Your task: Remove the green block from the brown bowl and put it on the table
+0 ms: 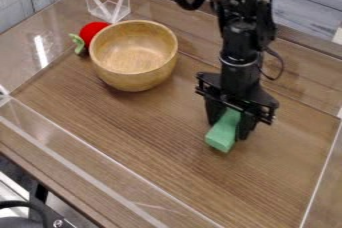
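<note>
Green block (223, 132) out of brown bowl (134, 54); bowl sits empty, well apart to left. Your gripper (234, 122) points down, jaws clamped on block's upper end. Block's lower end at or just above table (120, 142); contact unclear. Left for you: set down, release, withdraw.

green block (225, 132): its upper end is hidden between the fingers of the gripper (238, 122); whether its lower end touches the table (120, 142) cannot be told.
gripper fingertips: dark and a little blurred, their contact with the block is not clear.
arm (238, 22): its upper part is cut off by the top edge.
red round object (91, 34): partly hidden behind the brown bowl (134, 54); too small to tell what it is.
table: cut off by the left, right and bottom edges.
</note>
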You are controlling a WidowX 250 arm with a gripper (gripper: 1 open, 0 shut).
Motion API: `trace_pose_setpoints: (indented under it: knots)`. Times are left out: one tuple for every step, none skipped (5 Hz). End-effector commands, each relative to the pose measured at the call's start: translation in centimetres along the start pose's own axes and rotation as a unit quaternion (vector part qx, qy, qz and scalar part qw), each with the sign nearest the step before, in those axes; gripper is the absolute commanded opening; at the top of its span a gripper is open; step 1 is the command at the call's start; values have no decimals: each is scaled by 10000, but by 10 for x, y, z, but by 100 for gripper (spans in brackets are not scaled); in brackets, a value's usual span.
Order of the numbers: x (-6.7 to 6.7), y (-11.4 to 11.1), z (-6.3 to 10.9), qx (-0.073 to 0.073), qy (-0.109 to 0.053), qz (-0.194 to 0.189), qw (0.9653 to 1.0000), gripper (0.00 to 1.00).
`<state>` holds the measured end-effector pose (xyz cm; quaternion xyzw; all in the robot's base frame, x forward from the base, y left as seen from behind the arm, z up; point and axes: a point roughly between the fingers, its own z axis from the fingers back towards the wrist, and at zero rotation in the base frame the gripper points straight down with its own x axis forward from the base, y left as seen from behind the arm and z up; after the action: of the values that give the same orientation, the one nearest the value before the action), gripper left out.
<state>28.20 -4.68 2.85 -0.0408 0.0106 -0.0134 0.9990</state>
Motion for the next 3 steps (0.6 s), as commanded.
trace_pose_setpoints:
  knots:
    - [9, 7, 5, 0, -208, -70, 9998, 0]
    - [11, 6, 7, 12, -215, 11, 9998, 0]
    - [13, 3, 9, 18, -223, 77, 9997, 0]
